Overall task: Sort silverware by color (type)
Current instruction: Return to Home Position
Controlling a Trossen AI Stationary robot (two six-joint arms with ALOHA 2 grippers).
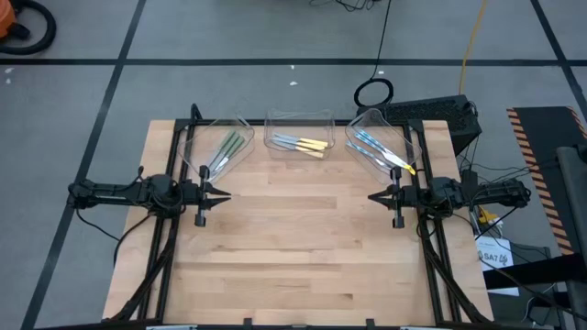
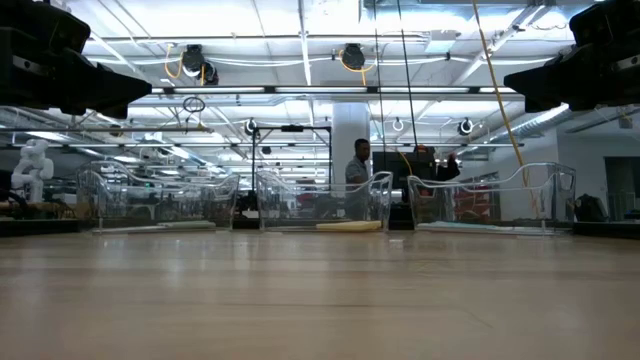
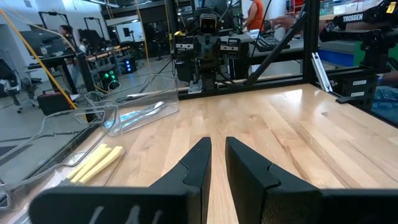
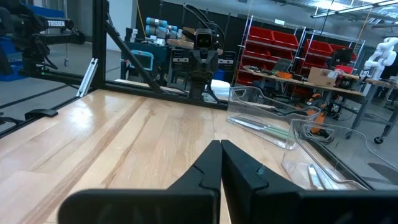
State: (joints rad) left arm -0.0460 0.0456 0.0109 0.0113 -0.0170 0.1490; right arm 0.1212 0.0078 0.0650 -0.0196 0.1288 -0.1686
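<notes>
We see the silverware lying in three clear trays along the table's (image 1: 303, 257) upper edge in the high view: green-handled pieces (image 1: 227, 149) in the left tray (image 1: 242, 122), yellow-handled pieces (image 1: 304, 145) in the middle tray (image 1: 298, 115), and light blue pieces (image 1: 376, 149) in the right tray (image 1: 369, 116). Lower down, at mid-left, the left gripper (image 1: 223, 194) has its fingers slightly apart and empty. At mid-right, the right gripper (image 1: 373, 196) has its fingers together, holding nothing.
</notes>
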